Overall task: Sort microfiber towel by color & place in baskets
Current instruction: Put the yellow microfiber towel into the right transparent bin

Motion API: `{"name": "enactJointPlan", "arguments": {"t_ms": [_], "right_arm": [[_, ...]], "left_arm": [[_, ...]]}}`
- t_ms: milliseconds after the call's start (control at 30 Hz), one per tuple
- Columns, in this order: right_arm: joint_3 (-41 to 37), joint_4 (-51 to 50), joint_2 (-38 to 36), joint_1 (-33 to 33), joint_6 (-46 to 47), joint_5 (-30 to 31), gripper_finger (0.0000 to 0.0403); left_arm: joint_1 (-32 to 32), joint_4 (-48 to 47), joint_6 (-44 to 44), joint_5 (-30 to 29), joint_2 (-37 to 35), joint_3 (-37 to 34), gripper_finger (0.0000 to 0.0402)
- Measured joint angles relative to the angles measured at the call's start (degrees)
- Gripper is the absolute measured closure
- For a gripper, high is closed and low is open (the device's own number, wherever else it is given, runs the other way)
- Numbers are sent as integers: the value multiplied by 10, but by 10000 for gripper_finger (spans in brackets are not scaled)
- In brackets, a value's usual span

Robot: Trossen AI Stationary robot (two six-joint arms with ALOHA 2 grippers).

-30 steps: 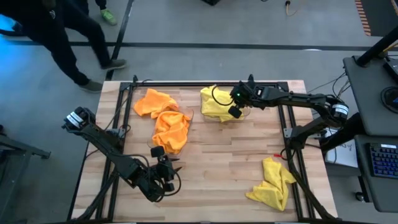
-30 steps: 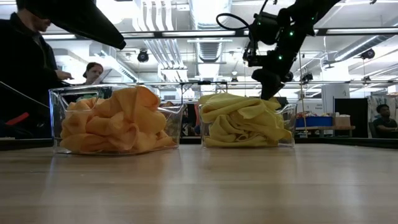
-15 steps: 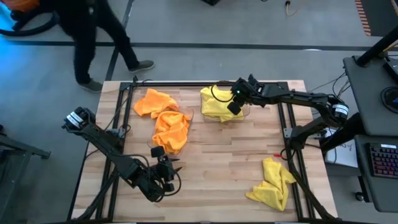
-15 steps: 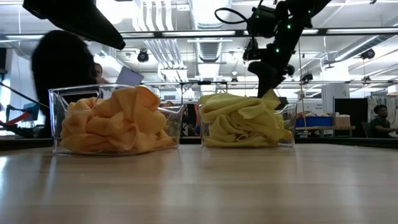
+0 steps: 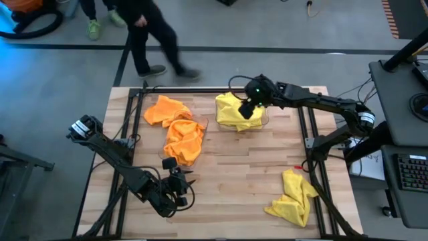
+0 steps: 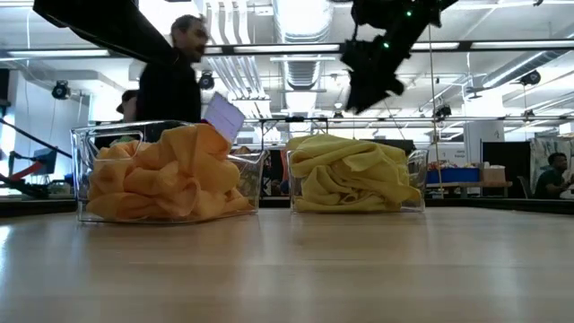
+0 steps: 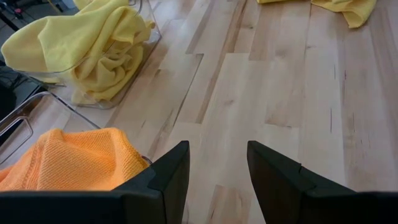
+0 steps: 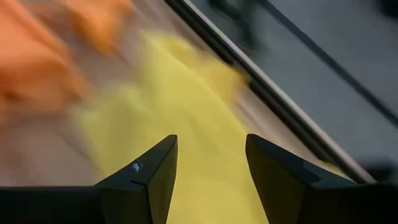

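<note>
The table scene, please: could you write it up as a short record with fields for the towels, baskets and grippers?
orange basket: holds orange towels, heaped above the rim
loose orange towel: on the table beside that basket
yellow basket: holds yellow towels
loose yellow towel: on the table, near right corner
right gripper: open, empty, above the yellow basket
left gripper: open, empty, at the near left of the table
person: walking on the floor past the far edge
</note>
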Motion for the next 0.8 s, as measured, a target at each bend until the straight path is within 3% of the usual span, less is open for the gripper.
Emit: {"name": "enactJointPlan", "arguments": {"t_ms": [100, 367, 500, 633, 800], "right_arm": [[-26, 112, 0, 6, -1, -54, 218], [-179, 475, 3, 38, -23, -57, 259], [-254, 606, 9, 38, -40, -57, 290], [-299, 670, 22, 31, -40, -57, 330], [-309, 676, 54, 29, -44, -57, 376]], "left_arm": [[0, 0, 0, 0, 0, 0, 256], [-3, 0, -2, 0, 0, 0, 256], [-3, -1, -2, 0, 0, 0, 256], [-3, -2, -3, 0, 0, 0, 256], [-3, -1, -4, 0, 0, 0, 256]]}}
